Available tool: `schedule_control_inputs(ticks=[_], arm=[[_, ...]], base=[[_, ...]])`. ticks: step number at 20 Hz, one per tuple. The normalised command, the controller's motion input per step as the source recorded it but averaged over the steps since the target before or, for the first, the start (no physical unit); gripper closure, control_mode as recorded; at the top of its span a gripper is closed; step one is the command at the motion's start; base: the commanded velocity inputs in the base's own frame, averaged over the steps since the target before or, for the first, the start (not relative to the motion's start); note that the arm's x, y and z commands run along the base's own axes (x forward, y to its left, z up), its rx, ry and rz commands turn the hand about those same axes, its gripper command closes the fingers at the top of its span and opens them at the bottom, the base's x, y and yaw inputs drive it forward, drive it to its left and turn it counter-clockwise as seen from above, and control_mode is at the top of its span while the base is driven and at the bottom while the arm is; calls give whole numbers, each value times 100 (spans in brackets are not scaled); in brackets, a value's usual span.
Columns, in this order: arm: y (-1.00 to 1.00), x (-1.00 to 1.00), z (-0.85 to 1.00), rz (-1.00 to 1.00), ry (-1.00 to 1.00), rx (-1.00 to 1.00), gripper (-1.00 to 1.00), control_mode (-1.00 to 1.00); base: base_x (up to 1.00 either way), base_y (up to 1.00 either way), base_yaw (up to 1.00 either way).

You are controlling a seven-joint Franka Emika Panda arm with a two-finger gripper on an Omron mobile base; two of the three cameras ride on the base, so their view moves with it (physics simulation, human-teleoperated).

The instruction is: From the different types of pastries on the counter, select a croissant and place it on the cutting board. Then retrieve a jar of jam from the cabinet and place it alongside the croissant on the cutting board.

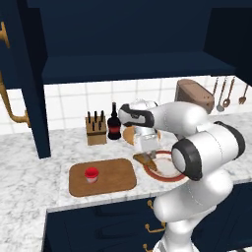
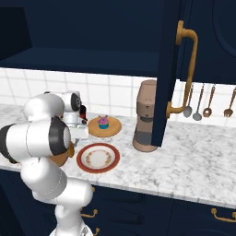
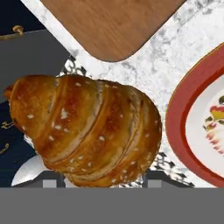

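The gripper is clenched on the one croissant, raised over the counter between the cutting board and the red-rimmed plate, just beside the plate's left edge. One red jar already stands on the board, its right half bare. One cupcake sits on the round wooden plate behind. The cabinet door hangs open above.

One golden-brown ridged croissant, one pink-frosted blue-wrapped cupcake, one red jam jar, one rectangular wooden cutting board, two round plates, four hanging utensils.
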Motion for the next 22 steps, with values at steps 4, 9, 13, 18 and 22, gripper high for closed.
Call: schedule_control_inputs(ticks=[4,9,13,18,22], arm=[[53,49,-13,0,0,0,100,-100],[76,32,-6,-6,0,0,100,-100],[66,-8,-3,-8,-3,0,100,-100],[25,14,-44,-10,-8,-2,100,-100],[9,8,-27,-7,-9,0,100,-100]], base=[[0,0,0],[0,0,0],[0,0,0],[0,0,0],[0,0,0]])
